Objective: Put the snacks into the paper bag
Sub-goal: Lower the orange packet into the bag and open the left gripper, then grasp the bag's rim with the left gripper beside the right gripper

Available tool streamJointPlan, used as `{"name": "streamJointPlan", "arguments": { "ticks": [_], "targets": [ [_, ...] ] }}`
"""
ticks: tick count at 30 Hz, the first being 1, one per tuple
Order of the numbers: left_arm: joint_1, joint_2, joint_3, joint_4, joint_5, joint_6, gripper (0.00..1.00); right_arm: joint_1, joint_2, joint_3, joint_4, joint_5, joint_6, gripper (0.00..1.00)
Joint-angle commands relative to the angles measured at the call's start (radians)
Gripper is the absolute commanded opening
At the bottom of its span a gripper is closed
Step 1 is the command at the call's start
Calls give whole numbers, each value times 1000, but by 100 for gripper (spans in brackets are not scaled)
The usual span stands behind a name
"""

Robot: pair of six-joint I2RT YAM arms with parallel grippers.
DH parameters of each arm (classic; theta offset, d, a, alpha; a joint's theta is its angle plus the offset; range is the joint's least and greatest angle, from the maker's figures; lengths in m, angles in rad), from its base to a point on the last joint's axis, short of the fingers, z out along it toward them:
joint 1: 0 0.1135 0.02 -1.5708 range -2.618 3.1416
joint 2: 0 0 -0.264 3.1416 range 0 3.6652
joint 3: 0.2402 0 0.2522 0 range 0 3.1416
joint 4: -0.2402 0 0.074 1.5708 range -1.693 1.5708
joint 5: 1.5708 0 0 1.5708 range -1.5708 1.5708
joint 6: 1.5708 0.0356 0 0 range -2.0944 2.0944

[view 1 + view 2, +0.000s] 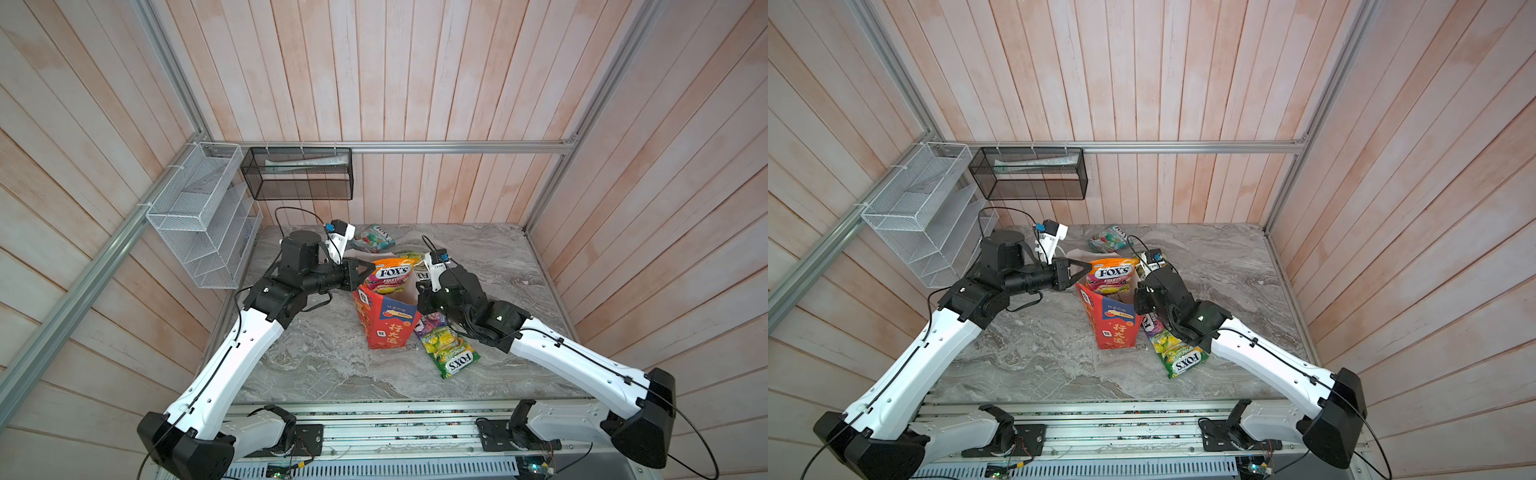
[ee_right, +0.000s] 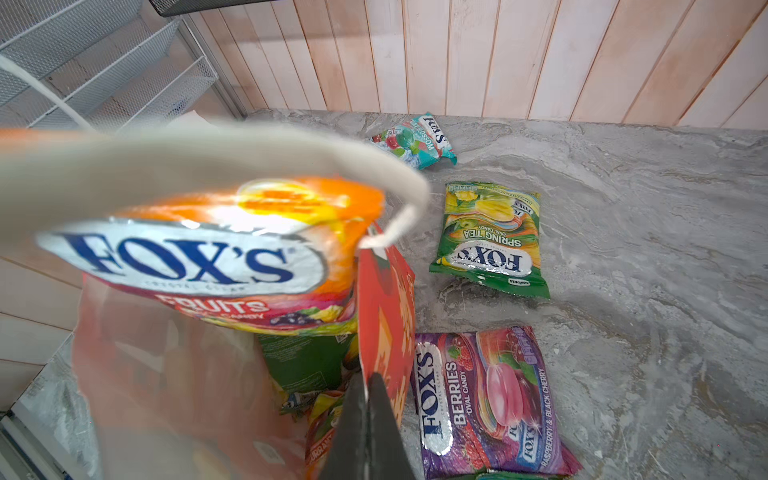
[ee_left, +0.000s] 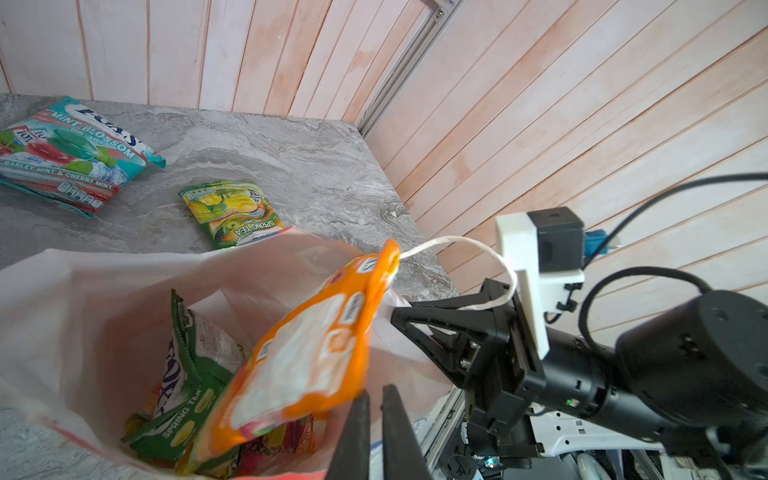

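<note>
The red paper bag (image 1: 388, 328) (image 1: 1113, 328) stands open at mid-table, white inside (image 3: 104, 311). An orange FOX'S pouch (image 1: 390, 274) (image 1: 1111, 276) (image 3: 307, 353) (image 2: 208, 257) leans in its mouth, top sticking out, above green pouches (image 3: 187, 374) inside. My left gripper (image 1: 370, 268) (image 3: 376, 390) sits at the pouch's edge, jaws slightly apart with nothing between them. My right gripper (image 2: 370, 376) (image 3: 397, 313) is shut on the bag's red side wall (image 2: 386, 299). On the table lie a teal pouch (image 1: 374, 237) (image 2: 415, 141), a green pouch (image 2: 490, 241), a purple one (image 2: 486, 399) and a yellow-green one (image 1: 451, 353).
A white wire basket (image 1: 203, 216) and a black mesh basket (image 1: 297, 174) hang on the back-left walls. The bag's white cord handle (image 3: 478, 249) loops over the right gripper. Wooden walls close the marble table on three sides.
</note>
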Motion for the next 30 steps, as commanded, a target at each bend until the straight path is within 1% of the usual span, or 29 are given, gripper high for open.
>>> {"name": "streamJointPlan", "arguments": {
  "ticks": [1,3,4,5,7,8,9,10,11,12,13,14,16,17,18,21,24,27,30],
  "targets": [
    [1,-27,-40,58,-5,-38,12,5,-10,21,28,20,-7,0],
    [1,-48,-60,61,-60,-68,11,4,-9,22,28,26,-7,0],
    [1,-60,-72,62,-105,-81,14,4,-8,20,30,31,-7,0],
    [1,-75,-89,67,-143,-90,21,4,-5,22,31,34,-8,0],
    [1,-95,-107,79,-157,-87,33,5,2,22,27,36,-9,0],
    [-2,-100,-104,71,-156,-79,36,5,5,24,26,36,-8,0],
    [-10,-102,-99,55,-163,-69,37,4,8,24,26,37,-9,0],
    [-33,-106,-91,34,-193,-51,39,4,9,24,24,36,-8,0],
    [-61,-112,-86,11,-255,-38,39,6,9,25,24,36,-9,0],
    [-99,-123,-86,-20,-358,-34,41,6,8,25,22,38,-8,0],
    [-128,-140,-95,-45,-472,-43,45,5,5,24,23,42,-8,0],
    [-140,-159,-111,-54,-551,-59,50,5,3,23,23,43,-8,0],
    [-142,-222,-167,-36,-681,-90,76,7,3,22,26,49,-8,0],
    [-143,-246,-187,-28,-724,-98,98,7,3,21,25,50,-10,0],
    [-143,-267,-200,-22,-761,-98,100,7,5,22,24,51,-10,0],
    [-144,-282,-205,-39,-814,-90,100,9,8,27,17,52,-12,0],
    [-142,-262,-229,-34,-818,-108,100,14,6,24,21,64,-12,0],
    [-146,-202,-221,-43,-804,-140,100,15,18,29,16,70,-17,0],
    [-176,-139,-222,-15,-802,-144,100,22,26,33,14,77,-19,0]
  ]
}}
